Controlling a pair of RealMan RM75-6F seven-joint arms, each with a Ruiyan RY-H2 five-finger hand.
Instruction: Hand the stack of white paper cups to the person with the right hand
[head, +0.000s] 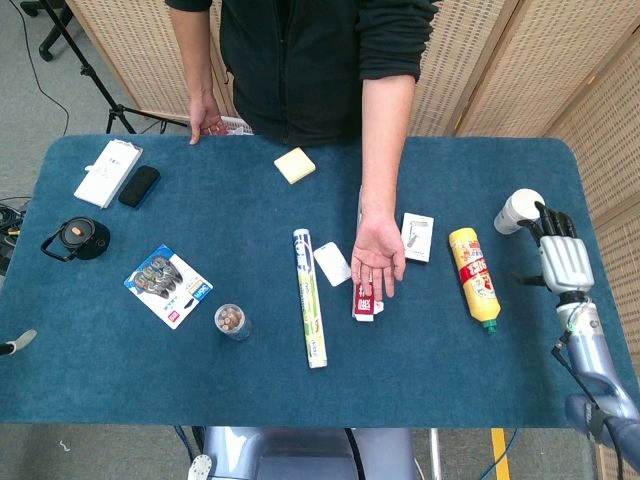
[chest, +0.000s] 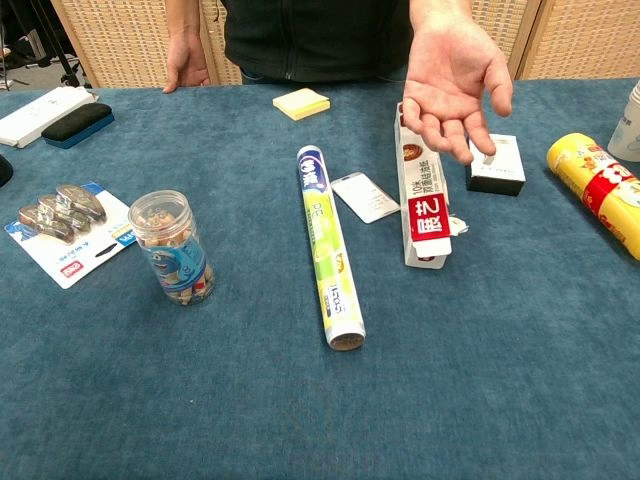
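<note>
The stack of white paper cups (head: 517, 211) lies at the far right of the blue table (head: 120, 380); in the chest view only its edge (chest: 630, 125) shows at the right border. My right hand (head: 561, 258) is just right of the cups, fingers apart and pointing away from me, fingertips (head: 545, 215) close beside the stack and holding nothing. The person's open palm (head: 375, 258) waits face up over the table's middle, also seen as the palm (chest: 452, 85) in the chest view. Only a grey tip of my left hand (head: 15, 345) shows at the left edge.
A yellow bottle (head: 473, 276) lies between the cups and the palm, with a small white box (head: 417, 237) and a red carton (head: 364, 297) under the person's arm. A long tube (head: 310, 310), a jar (head: 232, 321) and a stapler pack (head: 167, 284) lie further left.
</note>
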